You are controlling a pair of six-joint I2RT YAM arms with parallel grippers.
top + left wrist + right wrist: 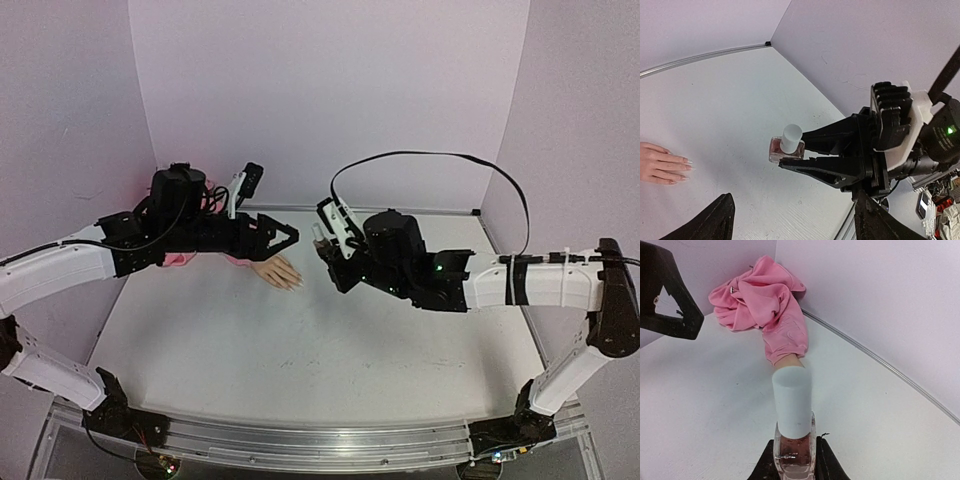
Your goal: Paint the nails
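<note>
The flesh-coloured mannequin hand (278,272) lies flat on the table, its pink sleeve (180,260) running under my left arm. Its pale nails (687,162) show at the left edge of the left wrist view. My right gripper (795,465) is shut on a small pinkish polish bottle (795,447) with its white cap (792,400) on, held above the table to the right of the hand (320,240). My left gripper (289,236) is open and empty, hovering above the hand and facing the bottle (787,146). In the right wrist view the cap hides most of the hand.
The pink sleeve (765,305) is bunched near the back left corner. Purple walls enclose the white table (300,350) at the back and both sides. One left finger (667,295) shows at the top left of the right wrist view.
</note>
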